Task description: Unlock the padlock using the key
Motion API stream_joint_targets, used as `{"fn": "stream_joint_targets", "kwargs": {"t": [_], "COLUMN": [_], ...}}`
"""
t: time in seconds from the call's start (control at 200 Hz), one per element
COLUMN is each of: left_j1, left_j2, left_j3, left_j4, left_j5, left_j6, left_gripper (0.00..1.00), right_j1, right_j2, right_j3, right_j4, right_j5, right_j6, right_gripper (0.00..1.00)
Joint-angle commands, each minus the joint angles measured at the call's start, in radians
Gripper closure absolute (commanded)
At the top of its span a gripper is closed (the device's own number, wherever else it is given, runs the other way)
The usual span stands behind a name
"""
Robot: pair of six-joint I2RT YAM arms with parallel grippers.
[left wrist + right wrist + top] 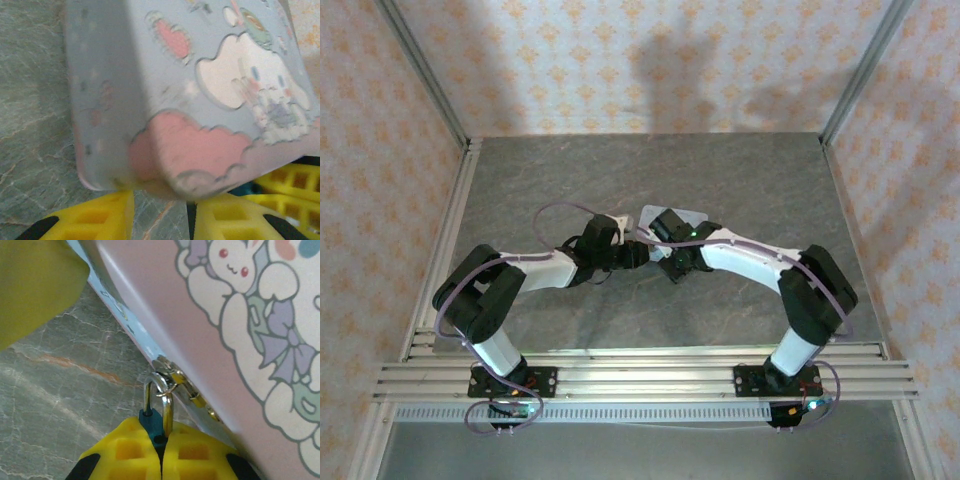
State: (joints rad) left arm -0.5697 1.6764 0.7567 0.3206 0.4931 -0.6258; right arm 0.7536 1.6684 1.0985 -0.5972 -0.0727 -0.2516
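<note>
The padlock has a shiny metal shackle; the tin looks glossy.

Check that both arms are bent at the elbow and reach inward, so that the wrists meet at the centre. The left arm carries the left gripper, its yellow fingers parted. The right arm carries the right gripper, its jaws pressed together and pinching the padlock.

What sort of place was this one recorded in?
Most likely a purpose-built robot test cell rather than a home. A grey stone-look tabletop is boxed in by wallpapered panels, and the robot arms are bolted to aluminium rails along the near edge.
</note>
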Motion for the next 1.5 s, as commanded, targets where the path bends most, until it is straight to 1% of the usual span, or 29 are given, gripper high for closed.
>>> {"fn": "stream_joint_targets", "kwargs": {"t": [0.0,0.055,0.1,0.17,0.25,0.345,0.45,0.53,0.626,0.711,0.871,0.951,1.011,1.126,1.296,1.491], "left_j1": [-0.007,-0.007,-0.007,-0.004,-0.003,0.001,0.003,0.003,0.003,0.003,0.003,0.003,0.003,0.004,0.003,0.003], "left_j2": [0.012,0.001,-0.012,-0.041,-0.073,-0.107,-0.149,-0.182,-0.225,-0.262,-0.298,-0.308,-0.314,-0.321,-0.325,-0.315], "left_j3": [0.013,0.002,-0.012,-0.036,-0.063,-0.094,-0.131,-0.163,-0.2,-0.224,-0.241,-0.244,-0.244,-0.243,-0.237,-0.223], "left_j4": [0.03,0.031,0.03,0.028,0.028,0.024,0.027,0.035,0.023,-0.006,-0.066,-0.088,-0.1,-0.113,-0.129,-0.135], "left_j5": [0.027,0.016,0.001,-0.023,-0.044,-0.057,-0.075,-0.09,-0.108,-0.118,-0.129,-0.138,-0.142,-0.145,-0.148,-0.14], "left_j6": [0.026,0.025,0.026,0.026,0.024,0.022,0.016,0.008,0.007,0.014,0.035,0.042,0.047,0.05,0.057,0.063], "left_gripper": [0.67,0.67,0.67,0.65,0.62,0.6,0.57,0.56,0.56,0.55,0.55,0.55,0.55,0.55,0.55,0.55], "right_j1": [-0.021,-0.056,-0.074,-0.079,-0.079,-0.079,-0.079,-0.077,-0.069,-0.065,-0.063,-0.063,-0.063,-0.064,-0.063,-0.063], "right_j2": [0.048,0.07,0.086,0.098,0.105,0.105,0.105,0.113,0.125,0.138,0.142,0.14,0.139,0.127,0.102,0.09], "right_j3": [0.024,0.031,0.039,0.033,0.027,0.036,0.043,0.043,0.044,0.035,0.025,0.02,0.02,0.021,0.014,-0.056], "right_j4": [0.013,0.047,0.07,0.118,0.159,0.16,0.157,0.156,0.149,0.157,0.179,0.188,0.188,0.186,0.2,0.312], "right_j5": [-0.18,-0.269,-0.307,-0.307,-0.327,-0.299,-0.29,-0.287,-0.268,-0.266,-0.258,-0.247,-0.239,-0.22,-0.196,-0.219], "right_j6": [0.078,0.189,0.289,0.438,0.569,0.73,0.876,0.944,0.987,1.011,1.026,1.028,1.028,1.024,1.003,1.009], "right_gripper": [1.0,1.0,1.0,1.0,1.0,1.0,1.0,1.0,1.0,0.95,0.76,0.68,0.65,0.61,0.61,0.6]}}
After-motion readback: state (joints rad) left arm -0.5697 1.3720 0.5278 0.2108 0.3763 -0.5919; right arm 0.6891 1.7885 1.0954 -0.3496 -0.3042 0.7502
